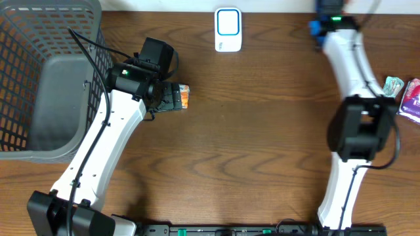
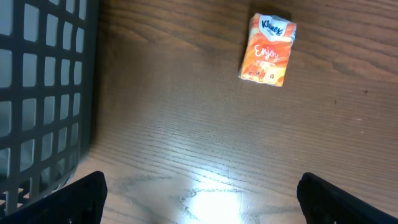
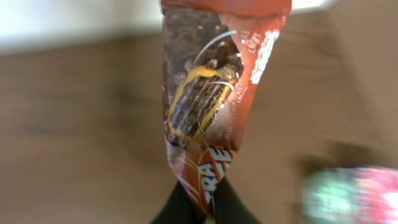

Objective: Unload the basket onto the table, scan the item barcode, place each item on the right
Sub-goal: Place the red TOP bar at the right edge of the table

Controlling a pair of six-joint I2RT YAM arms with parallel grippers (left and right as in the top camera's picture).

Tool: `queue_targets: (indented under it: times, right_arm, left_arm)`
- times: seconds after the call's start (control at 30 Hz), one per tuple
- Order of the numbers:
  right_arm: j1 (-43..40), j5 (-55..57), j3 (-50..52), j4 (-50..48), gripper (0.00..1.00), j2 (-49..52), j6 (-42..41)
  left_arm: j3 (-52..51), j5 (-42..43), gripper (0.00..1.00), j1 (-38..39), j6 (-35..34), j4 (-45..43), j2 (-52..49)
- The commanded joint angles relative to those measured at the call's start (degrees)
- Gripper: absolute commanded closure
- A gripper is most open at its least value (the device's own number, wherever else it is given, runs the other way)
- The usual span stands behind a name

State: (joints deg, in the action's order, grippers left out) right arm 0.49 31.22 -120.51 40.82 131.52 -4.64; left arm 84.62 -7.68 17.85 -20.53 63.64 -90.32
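1. Snack packet up close, sticking out past the right gripper.
2. Shut tight on the packet, but only on the thin end seam. Very little pinched, so could slip out or swing loose on a quick move.
3. Floppy and crinkled beyond the fingertips. Could fold over and hide the barcode. No barcode to be seen on this side, so may need a turn first.
4. Scanner well apart from those fingers, across the table. Long way to carry with such a small hold.
5. Other packets, blurry, near the same fingers. Could get bumped.
6. Left gripper wide open, holding nothing. Tissue pack ahead of its fingertips, basket off to one side. Could knock either one.
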Motion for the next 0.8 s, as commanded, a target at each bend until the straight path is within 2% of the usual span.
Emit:
queue_targets:
  times: [0.0, 0.03, 0.07, 0.13, 0.2, 0.3, 0.5, 0.6, 0.77]
  right_arm:
    - [-7.34, 3.13, -0.15, 5.16, 0.46, -1.01, 9.01]
    - [-9.03, 2.91, -0.13, 6.60, 0.15, -1.01, 9.03]
    - [-10.58, 2.60, -0.13, 8.17, 0.08, -1.01, 8.98]
    - [-13.22, -2.86, -0.13, 11.78, 0.01, -1.01, 9.01]
    - [-14.78, -12.59, -0.13, 14.32, 0.01, -1.01, 8.98]
    - [-16.20, -33.31, -0.13, 16.28, 0.01, -1.01, 8.98]
    - [-14.14, -65.18, -0.13, 17.31, 0.01, -1.01, 7.85]
    - [-11.41, -70.75, -0.13, 19.06, 0.01, -1.01, 4.07]
    - [-4.09, -70.49, 0.24, 21.64, 0.01, -1.01, 1.05]
  left_arm:
    - [-0.02, -0.52, 0.02, -0.20, 0.37, 0.20, -0.28]
    - [-0.02, -0.52, 0.02, -0.20, 0.37, 0.20, -0.28]
    - [-0.02, -0.52, 0.02, -0.20, 0.37, 0.20, -0.28]
    - [-0.02, -0.52, 0.02, -0.20, 0.37, 0.17, -0.28]
    - [-0.02, -0.52, 0.02, -0.20, 0.37, 0.20, -0.28]
    - [-0.02, -0.52, 0.02, -0.20, 0.37, 0.20, -0.28]
    - [-0.02, -0.52, 0.02, -0.20, 0.37, 0.20, -0.28]
    - [-0.02, -0.52, 0.02, -0.20, 0.37, 0.20, -0.28]
    - [-0.02, -0.52, 0.02, -0.20, 0.37, 0.17, -0.28]
